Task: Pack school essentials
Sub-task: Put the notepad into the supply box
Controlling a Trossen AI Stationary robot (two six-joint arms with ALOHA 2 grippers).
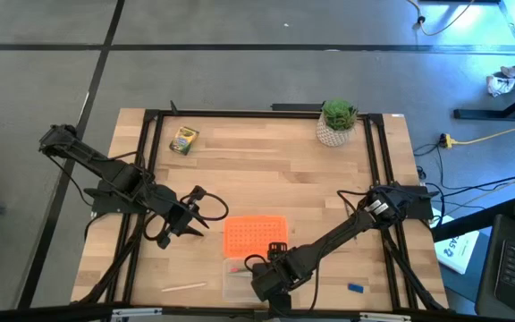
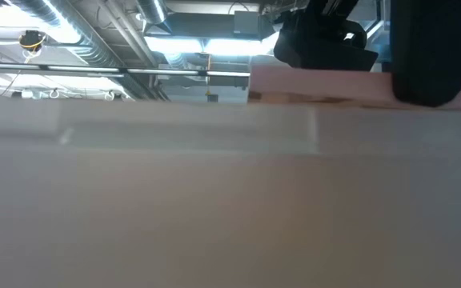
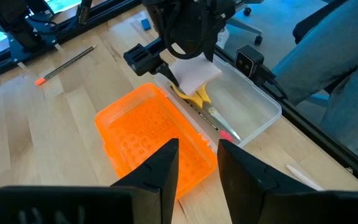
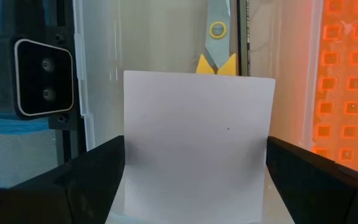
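At the counter's [image 1: 266,161] near edge, the right gripper [image 4: 194,186] has its jaws clamped on the pale pad [image 4: 197,140], held over the clear case [image 3: 253,102] where the scissors [image 3: 207,109] lie. Just beside it sits the orange lid [image 1: 256,235]. The left gripper [image 3: 197,168] hovers nearby, jaws slightly apart. Farther back stand the crayon box [image 1: 184,139] and plant [image 1: 338,122].

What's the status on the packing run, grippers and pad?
Right gripper shut on pale pink pad, over clear case. Scissors already inside. Left gripper open, waiting by orange lid. Nothing blocking.
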